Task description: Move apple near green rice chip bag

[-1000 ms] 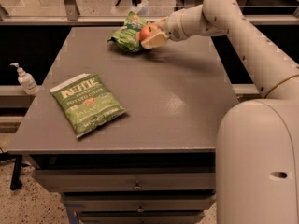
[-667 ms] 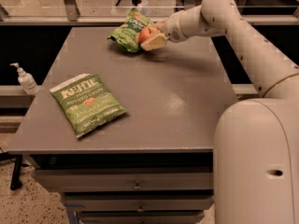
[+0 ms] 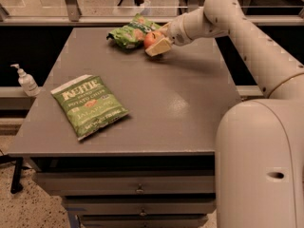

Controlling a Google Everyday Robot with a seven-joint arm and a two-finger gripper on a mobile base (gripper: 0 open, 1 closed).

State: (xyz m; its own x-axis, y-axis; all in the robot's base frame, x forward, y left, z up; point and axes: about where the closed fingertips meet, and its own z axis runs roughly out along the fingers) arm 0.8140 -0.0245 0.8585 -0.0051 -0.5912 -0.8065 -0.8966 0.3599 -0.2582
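Now: apple (image 3: 152,37) clamped in the end effector (image 3: 159,40), right beside the green rice chip bag (image 3: 128,33)

From my station I see the arm (image 3: 247,37) reaching in from the right across the far part of the grey table (image 3: 180,108). The end effector sits near the far edge, a little right of centre. Its two fingers are closed around the red-orange apple. The lower finger (image 3: 159,47), a pale wedge, lies under and in front of the fruit, and the other sits behind it on the upper side. The apple fills the gap between them. I cannot tell whether it rests on the table or is held just above it; a dark shadow lies on the surface right beneath.

The green rice chip bag lies crumpled at the far edge of the table, immediately left of the apple. From where I look, the apple's left side meets the bag's right end, but I cannot say whether they truly touch.

Well apart from both, on the near left part of the table, the Kettle jalapeño potato chip bag (image 3: 89,104) lies flat, label up, turned at an angle. A clear pump bottle (image 3: 26,80) stands off the table to the left, on a lower ledge. Below the tabletop I see drawer fronts (image 3: 137,186) with small knobs. The robot's white base (image 3: 261,165) fills the lower right of my view.
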